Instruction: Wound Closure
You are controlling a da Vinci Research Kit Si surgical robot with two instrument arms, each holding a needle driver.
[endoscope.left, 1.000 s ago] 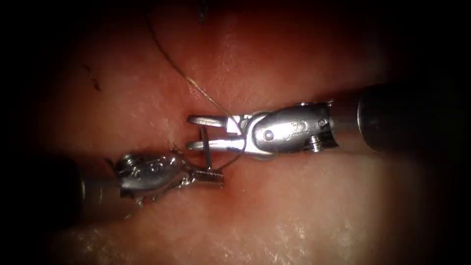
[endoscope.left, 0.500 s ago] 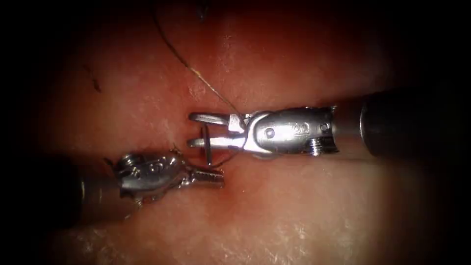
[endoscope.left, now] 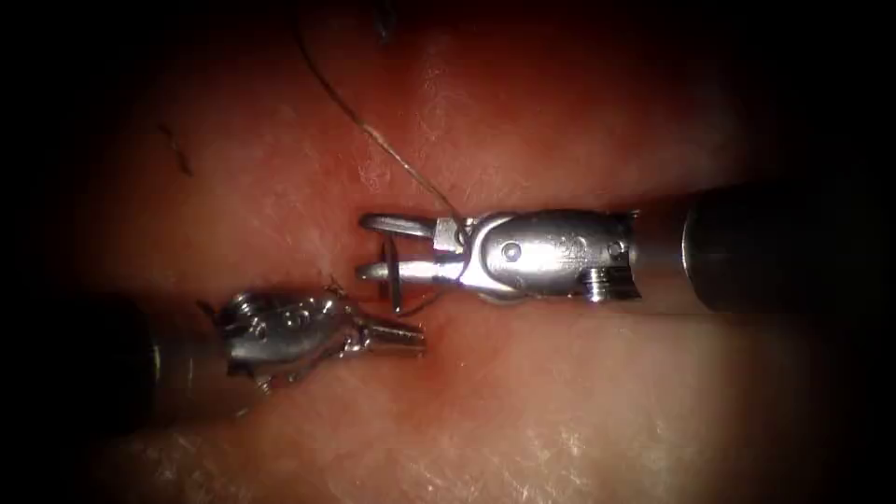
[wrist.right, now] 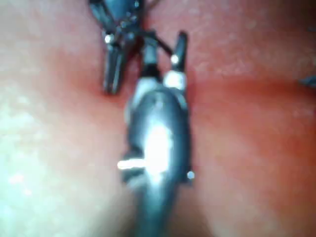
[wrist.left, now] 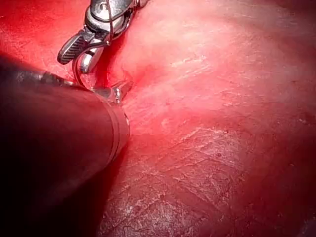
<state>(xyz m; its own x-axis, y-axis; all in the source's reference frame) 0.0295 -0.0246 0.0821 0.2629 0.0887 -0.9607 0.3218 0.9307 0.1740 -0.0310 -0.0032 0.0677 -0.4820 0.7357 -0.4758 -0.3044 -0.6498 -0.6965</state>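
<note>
Two tools, one needle, one thread. The left tool (endoscope.left: 411,338), nearer, lies pinched together on the tissue (endoscope.left: 560,411), holding nothing visible. The right tool (endoscope.left: 373,247) gapes wide around the needle (endoscope.left: 393,276); thread (endoscope.left: 373,140) trails beyond.

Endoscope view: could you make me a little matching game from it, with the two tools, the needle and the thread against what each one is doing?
1 right tool
2 left tool
3 needle
4 thread

A jaws shut on the needle's lower end
B trails up and left over the tissue
C jaws open, holding nothing
D stands between the open jaws

Pairs: 1-C, 2-A, 3-D, 4-B
</note>
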